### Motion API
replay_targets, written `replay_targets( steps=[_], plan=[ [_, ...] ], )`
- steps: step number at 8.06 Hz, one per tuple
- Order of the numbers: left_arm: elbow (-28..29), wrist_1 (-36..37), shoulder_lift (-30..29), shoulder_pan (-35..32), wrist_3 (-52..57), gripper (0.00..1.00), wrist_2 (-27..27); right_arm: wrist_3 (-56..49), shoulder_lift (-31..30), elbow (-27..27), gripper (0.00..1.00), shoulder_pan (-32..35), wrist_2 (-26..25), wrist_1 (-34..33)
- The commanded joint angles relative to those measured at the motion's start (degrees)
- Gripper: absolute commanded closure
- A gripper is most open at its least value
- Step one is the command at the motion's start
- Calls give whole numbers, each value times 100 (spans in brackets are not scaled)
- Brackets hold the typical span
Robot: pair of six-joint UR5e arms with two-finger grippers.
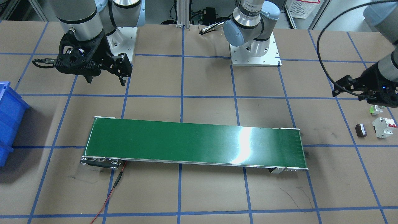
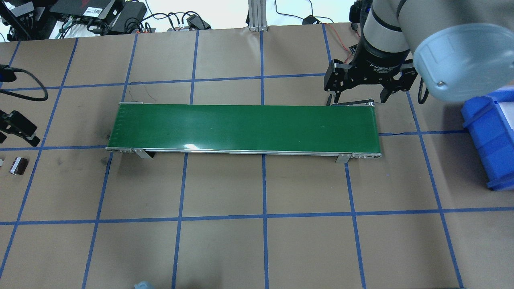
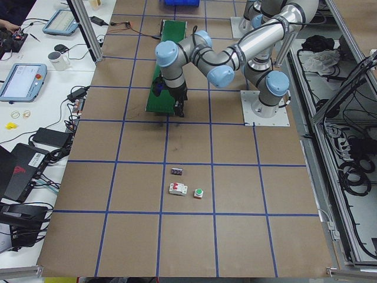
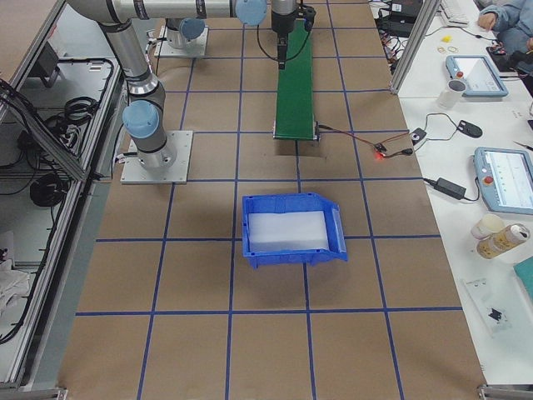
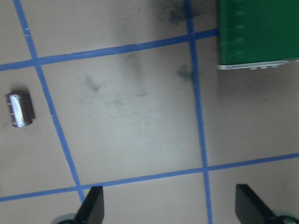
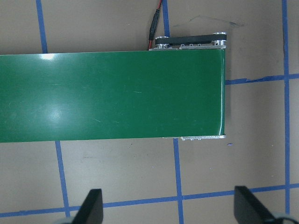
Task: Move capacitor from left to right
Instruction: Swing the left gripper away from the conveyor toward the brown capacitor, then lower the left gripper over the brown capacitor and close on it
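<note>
The capacitor (image 1: 361, 130), a stubby dark brown cylinder with silvery print, lies on its side on the brown table beyond the left end of the green conveyor belt (image 1: 192, 143). It also shows in the overhead view (image 2: 19, 165) and at the left of the left wrist view (image 5: 20, 109). My left gripper (image 5: 170, 210) is open and empty, held high above the table between the belt's end and the capacitor. My right gripper (image 2: 357, 98) is open and empty, hovering beside the belt's right end (image 6: 187, 93).
A white breaker with red switches (image 1: 383, 127) and a green-capped button (image 1: 376, 109) sit close to the capacitor. A blue bin (image 2: 490, 136) stands past the belt's right end. A red wire (image 1: 108, 193) runs from that end of the belt.
</note>
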Motion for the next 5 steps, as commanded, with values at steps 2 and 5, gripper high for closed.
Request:
replay_targets(
  steps=[2, 5],
  plan=[
    [4, 1857, -1242, 1043, 1164, 0, 68, 0, -6, 0, 0, 0, 0, 13],
    [4, 2217, -1745, 1132, 1139, 0, 68, 0, 2, 0, 0, 0, 17, -14]
  ],
)
